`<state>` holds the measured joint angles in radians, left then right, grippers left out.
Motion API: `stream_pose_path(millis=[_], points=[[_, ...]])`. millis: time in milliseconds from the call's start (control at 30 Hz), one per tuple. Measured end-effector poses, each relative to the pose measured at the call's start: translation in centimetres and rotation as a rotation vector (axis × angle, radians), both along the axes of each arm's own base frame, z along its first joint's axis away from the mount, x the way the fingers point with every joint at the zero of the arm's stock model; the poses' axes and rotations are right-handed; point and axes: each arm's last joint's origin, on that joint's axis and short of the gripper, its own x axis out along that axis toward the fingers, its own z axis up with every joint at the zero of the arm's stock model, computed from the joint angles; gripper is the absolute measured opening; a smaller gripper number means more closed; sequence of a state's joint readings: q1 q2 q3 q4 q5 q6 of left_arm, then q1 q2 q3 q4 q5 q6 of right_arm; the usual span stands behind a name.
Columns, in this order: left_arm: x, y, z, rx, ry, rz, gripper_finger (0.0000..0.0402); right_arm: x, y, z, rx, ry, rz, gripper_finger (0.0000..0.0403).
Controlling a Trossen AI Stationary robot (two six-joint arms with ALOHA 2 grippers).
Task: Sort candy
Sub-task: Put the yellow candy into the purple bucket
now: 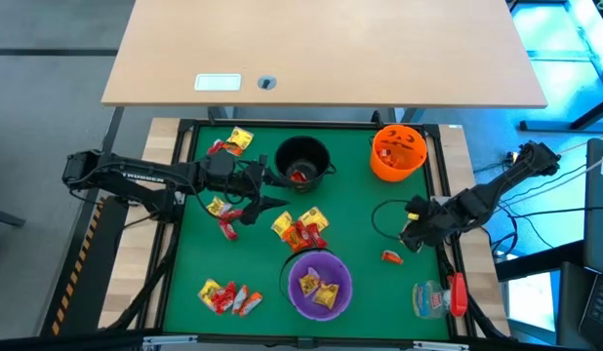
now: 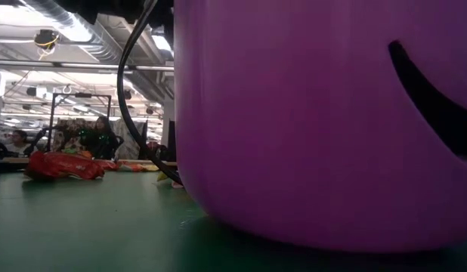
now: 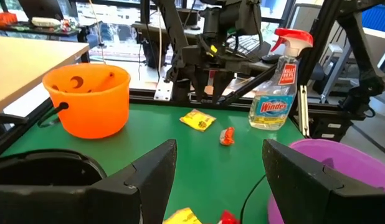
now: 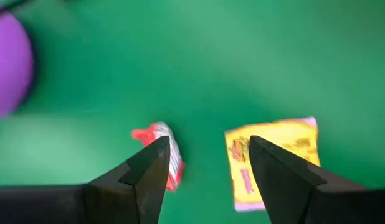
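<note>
L gripper [image 1: 279, 191] sits centre-left of the high view, just below the black bowl [image 1: 302, 161]. Fingers spread, nothing between them; the wrist view shows candy on the mat beyond the gap.

R gripper [image 1: 411, 234] at right-centre of the high view, near the mat's [image 1: 360, 292] right edge. Jaws apart, empty, aimed down at the mat. In its wrist view a red candy [image 4: 161, 149] lies by one fingertip and a yellow candy [image 4: 273, 152] by the other, neither pinched.

Candy, high view:
- pile [image 1: 301, 229] at centre, just above the purple bowl [image 1: 320, 284]
- yellow pcs inside the purple bowl
- red pcs in the black bowl
- some in the orange bowl [image 1: 398, 152], upper right
- red/yellow pair [image 1: 231, 142] at upper left of the mat
- a few [image 1: 223, 216] below the L arm
- cluster [image 1: 228, 296] at lower left
- single red pc [image 1: 392, 256] right of the purple bowl

Spray bottle [image 1: 438, 297] stands at lower right of the mat, clear w/ red trigger.

Low view: purple bowl wall fills most of the frame, red wrappers [image 2: 63, 166] on the mat at left, ppl in the room far behind, too blurred for detail.
</note>
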<state>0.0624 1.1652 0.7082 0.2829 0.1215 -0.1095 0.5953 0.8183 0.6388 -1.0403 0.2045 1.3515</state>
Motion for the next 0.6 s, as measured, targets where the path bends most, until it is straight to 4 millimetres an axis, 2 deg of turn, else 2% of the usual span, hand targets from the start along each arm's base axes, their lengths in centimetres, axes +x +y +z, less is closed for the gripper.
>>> stream_pose_path(millis=[300,600], points=[[0.0,0.0,-0.1,-0.016,0.015,0.004,0.0227,0.7,0.6,-1.4,-0.064,0.154,0.006,0.0222],[0.0,0.0,-0.1,-0.017,0.016,0.0,0.0227,1.4,1.2,-2.9,-0.082,0.259,0.006,0.0314]])
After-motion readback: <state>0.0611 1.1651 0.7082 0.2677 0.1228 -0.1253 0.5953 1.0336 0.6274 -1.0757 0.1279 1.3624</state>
